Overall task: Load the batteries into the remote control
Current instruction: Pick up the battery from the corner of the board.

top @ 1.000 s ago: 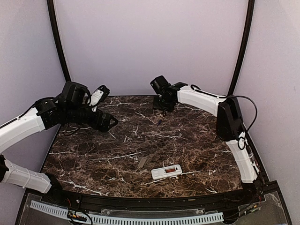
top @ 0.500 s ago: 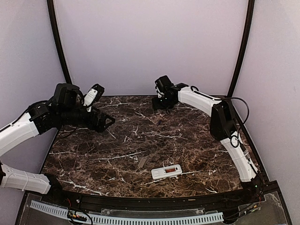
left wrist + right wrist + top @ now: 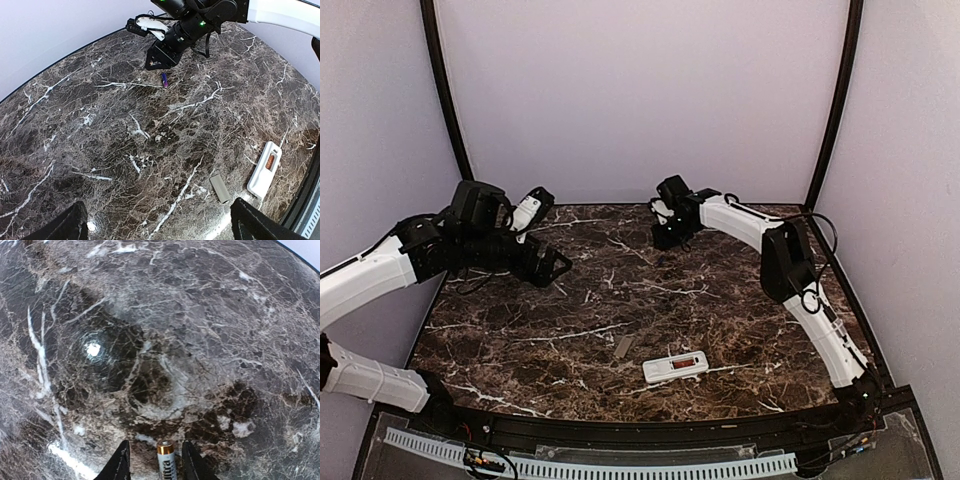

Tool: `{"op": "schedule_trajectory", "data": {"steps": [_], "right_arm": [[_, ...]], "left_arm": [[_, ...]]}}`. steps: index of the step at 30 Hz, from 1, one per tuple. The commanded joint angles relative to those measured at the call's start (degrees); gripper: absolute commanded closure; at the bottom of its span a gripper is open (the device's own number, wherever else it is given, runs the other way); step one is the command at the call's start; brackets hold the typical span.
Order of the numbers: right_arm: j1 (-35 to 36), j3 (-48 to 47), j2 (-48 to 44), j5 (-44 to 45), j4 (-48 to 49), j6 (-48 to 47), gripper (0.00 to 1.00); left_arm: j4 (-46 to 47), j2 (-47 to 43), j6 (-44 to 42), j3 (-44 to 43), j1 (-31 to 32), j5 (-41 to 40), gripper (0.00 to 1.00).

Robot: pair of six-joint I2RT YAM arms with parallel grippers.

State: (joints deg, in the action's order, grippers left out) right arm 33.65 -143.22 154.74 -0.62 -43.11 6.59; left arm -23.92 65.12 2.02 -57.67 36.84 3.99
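Remote (image 3: 265, 169) 1, cover (image 3: 219, 188) 1, battery (image 3: 163, 80) 1 (by right claw (image 3: 160, 62))

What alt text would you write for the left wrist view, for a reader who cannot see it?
A black two-finger right gripper hovers over a slim purple cylindrical battery lying on a dark brown marble table. At lower right, a white rectangular plastic remote control lies slot up beside a small flat grey cover.
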Motion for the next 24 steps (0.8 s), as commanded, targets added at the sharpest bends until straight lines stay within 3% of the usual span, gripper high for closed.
{"op": "schedule_trajectory", "data": {"steps": [1, 10, 14, 24], "right_arm": [[0.4, 1.6, 0.2, 1.1, -1.8, -0.8, 0.71], [0.7, 10.1, -4.6, 5.5, -1.8, -3.0, 0.87], [0.7, 10.2, -5.1, 4.9, -1.7, -3.5, 1.0], [0.7, 11.6, -11.7, 4.8, -1.2, -7.0, 1.0]], "left_arm": [[-0.5, 0.5, -1.1, -1.2, -0.4, 0.1, 0.01], [-0.5, 0.8, -1.3, -1.6, -0.4, 0.0, 0.01], [-0.9, 1.0, -1.5, -1.9, -0.4, -0.3, 0.01], [-1.6, 0.2, -1.3, -2.1, -0.5, -0.9, 0.01]]}}
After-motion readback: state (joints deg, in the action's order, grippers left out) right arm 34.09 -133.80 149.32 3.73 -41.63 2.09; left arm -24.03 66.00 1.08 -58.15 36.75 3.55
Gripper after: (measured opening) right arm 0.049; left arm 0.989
